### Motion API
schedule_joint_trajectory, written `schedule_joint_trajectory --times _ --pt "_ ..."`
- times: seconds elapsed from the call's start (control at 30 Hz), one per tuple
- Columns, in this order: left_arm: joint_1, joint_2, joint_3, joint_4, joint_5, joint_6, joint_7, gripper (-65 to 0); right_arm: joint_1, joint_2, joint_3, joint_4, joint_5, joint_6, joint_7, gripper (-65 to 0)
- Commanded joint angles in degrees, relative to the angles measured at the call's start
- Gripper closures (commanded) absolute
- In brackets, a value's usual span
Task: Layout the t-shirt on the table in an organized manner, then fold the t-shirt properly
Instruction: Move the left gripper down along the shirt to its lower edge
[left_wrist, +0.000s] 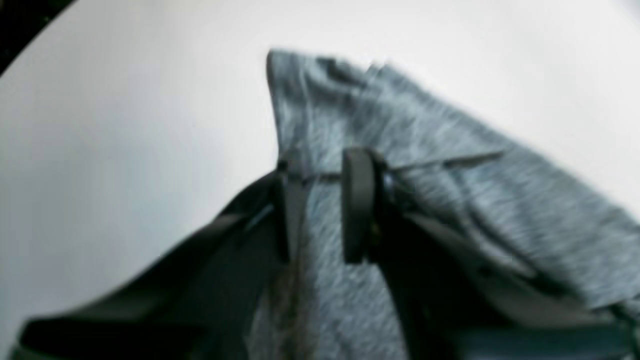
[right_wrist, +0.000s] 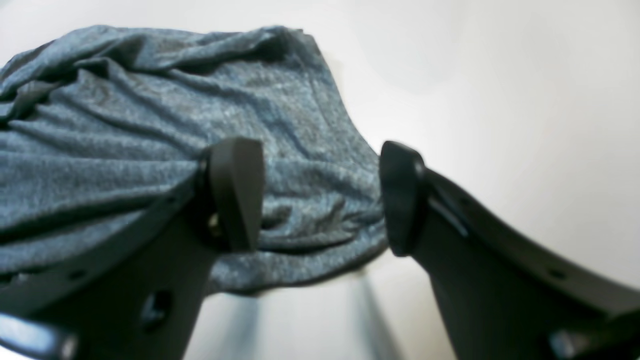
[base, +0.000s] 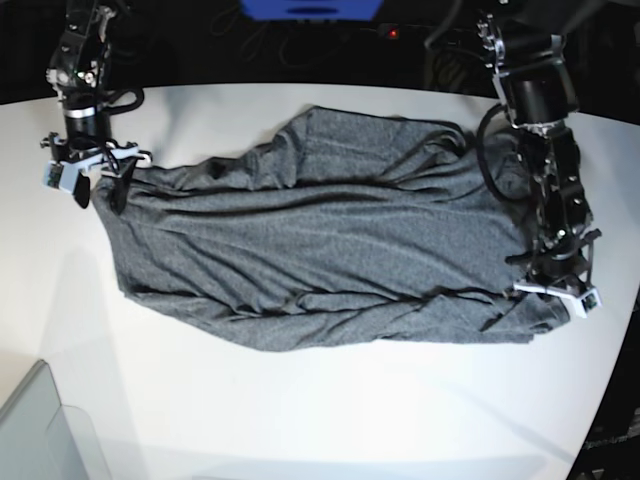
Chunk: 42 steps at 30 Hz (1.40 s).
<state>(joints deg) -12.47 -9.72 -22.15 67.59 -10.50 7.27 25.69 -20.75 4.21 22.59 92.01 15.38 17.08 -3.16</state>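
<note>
Near the left edge of the table (base: 300, 420), the right gripper (right_wrist: 320, 200) is hovering released, jaws wide over a corner of the t-shirt (base: 320, 250); the shirt is lying rumpled across the middle; by the right edge, the left gripper (left_wrist: 322, 200) is opening above its cloth.

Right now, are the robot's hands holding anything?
The left gripper is opening above the t-shirt and holds nothing. The right gripper is open and holds nothing.
</note>
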Motion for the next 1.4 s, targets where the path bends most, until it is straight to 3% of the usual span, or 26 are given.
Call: schedule_joint_trajectory --times 0.0,0.13,0.33,0.57,0.7,0.77,0.87,1.0,1.37 --pt "-1.8 -0.8 0.0 0.1 1.1 -0.1 -1.5 -21.0 0.0 0.1 0.1 1.0 0.4 0.4 1.5 -37.3" --pt "-1.6 -0.4 0.0 -1.1 4.8 -0.1 -1.5 -37.8 0.0 -0.5 0.0 1.1 0.4 0.4 1.5 -37.3" --pt "-1.6 -0.8 3.7 -1.9 16.3 -0.1 -1.1 -30.4 0.0 -0.6 -0.1 1.1 0.4 0.4 1.5 -37.3" --pt "-2.3 -2.0 16.5 -5.9 33.6 -0.1 -1.2 -30.3 0.1 -0.6 -0.1 1.0 0.4 0.4 1.5 -37.3" --pt "-4.5 -1.8 18.2 -13.0 41.7 -0.1 -1.5 -30.5 0.1 -0.6 0.0 1.1 0.4 0.4 1.5 -37.3" --pt "-5.3 -1.9 18.2 -14.8 42.4 0.1 -1.6 -33.9 0.1 -0.5 0.0 1.0 0.4 0.4 1.5 -37.3" --pt "-5.5 -2.0 18.2 -14.6 42.7 -0.1 -1.5 -45.9 0.1 -0.5 0.0 1.0 0.4 0.4 1.5 -37.3" --pt "-5.8 -2.7 18.2 -14.3 42.5 -0.1 -1.6 -56.0 0.1 -0.5 0.0 1.0 0.4 0.4 1.5 -37.3" --pt "-7.9 -2.7 18.2 -12.5 42.3 -0.2 -1.6 -57.4 0.2 -0.5 0.0 1.0 0.4 0.4 1.5 -37.3"
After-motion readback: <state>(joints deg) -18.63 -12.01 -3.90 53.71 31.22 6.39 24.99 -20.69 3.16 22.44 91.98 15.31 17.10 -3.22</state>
